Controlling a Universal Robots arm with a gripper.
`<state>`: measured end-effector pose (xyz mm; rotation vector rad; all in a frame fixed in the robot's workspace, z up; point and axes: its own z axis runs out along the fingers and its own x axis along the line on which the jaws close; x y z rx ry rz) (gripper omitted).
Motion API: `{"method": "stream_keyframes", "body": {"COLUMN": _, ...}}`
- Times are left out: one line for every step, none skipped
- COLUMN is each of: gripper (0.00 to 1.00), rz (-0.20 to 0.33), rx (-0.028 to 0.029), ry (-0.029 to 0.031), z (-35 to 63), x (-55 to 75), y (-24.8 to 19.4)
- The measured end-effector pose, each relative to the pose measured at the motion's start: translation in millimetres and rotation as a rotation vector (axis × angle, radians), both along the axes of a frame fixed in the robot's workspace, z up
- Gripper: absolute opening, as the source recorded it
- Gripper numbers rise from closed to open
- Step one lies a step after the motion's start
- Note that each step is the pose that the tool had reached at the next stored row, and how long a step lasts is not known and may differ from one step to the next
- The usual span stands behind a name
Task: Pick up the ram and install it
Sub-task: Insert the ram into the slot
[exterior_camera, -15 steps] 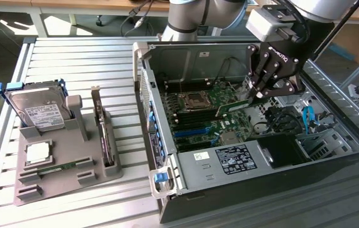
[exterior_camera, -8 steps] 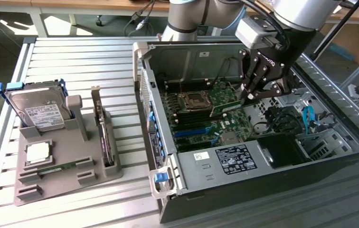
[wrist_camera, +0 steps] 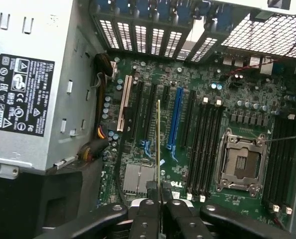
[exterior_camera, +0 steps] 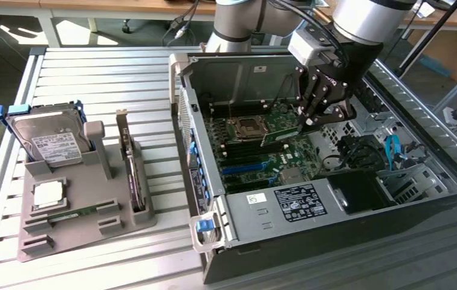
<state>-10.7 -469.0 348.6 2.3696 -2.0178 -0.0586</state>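
**Ram in hand, not yet seated**

Pincer (exterior_camera: 311, 119) is clenching the ram (exterior_camera: 279, 138) at one end and holding it inside the open computer case (exterior_camera: 237, 75), just above the motherboard (exterior_camera: 289, 160). In the wrist view the stick is showing edge-on, hanging beside the blue expansion slot (wrist_camera: 175, 119) and apart from the long black memory slots (wrist_camera: 204, 144) next to the empty CPU socket (wrist_camera: 240, 162). Pick-up is looking complete; seating in a slot is remaining.

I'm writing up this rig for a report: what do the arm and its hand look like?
The arm has thick silver-grey cylindrical segments; a black cable runs along it. A pale grey boxy block sits at the wrist. The hand is black with bolted linkage fingers.
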Motion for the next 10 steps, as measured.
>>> {"method": "stream_keyframes", "body": {"gripper": 0.12, "rz": 0.0, "rx": 0.0, "ry": 0.0, "z": -2.2, "x": 0.0, "y": 1.8}}
{"method": "stream_keyframes", "body": {"gripper": 0.12, "rz": 0.001, "rx": -0.0001, "ry": 0.0, "z": -4.2, "x": 0.0, "y": 3.4}}
{"method": "stream_keyframes", "body": {"gripper": 0.12, "rz": 0.001, "rx": -0.0001, "ry": 0.0, "z": -6.0, "x": 0.0, "y": 4.8}}
{"method": "stream_keyframes", "body": {"gripper": 0.12, "rz": 0.002, "rx": -0.0001, "ry": 0.0, "z": -8.1, "x": 0.0, "y": 6.2}}
{"method": "stream_keyframes", "body": {"gripper": 0.12, "rz": 0.002, "rx": 0.0, "ry": 0.0, "z": -10.5, "x": 0.0, "y": 7.8}}
{"method": "stream_keyframes", "body": {"gripper": 0.12, "rz": 0.003, "rx": -0.0001, "ry": 0.0, "z": -12.9, "x": 0.0, "y": 9.1}}
{"method": "stream_keyframes", "body": {"gripper": 0.12, "rz": 0.003, "rx": 0.0, "ry": 0.0, "z": -14.4, "x": 0.0, "y": 9.8}}
{"method": "stream_keyframes", "body": {"gripper": 0.12, "rz": 0.003, "rx": 0.0, "ry": -0.0001, "z": -16.3, "x": 0.0, "y": 10.5}}
{"method": "stream_keyframes", "body": {"gripper": 0.12, "rz": 0.003, "rx": 0.0, "ry": 0.0, "z": -19.4, "x": 0.0, "y": 11.9}}
{"method": "stream_keyframes", "body": {"gripper": 0.12, "rz": -0.001, "rx": 0.0, "ry": 0.0001, "z": -21.6, "x": 0.2, "y": 12.6}}
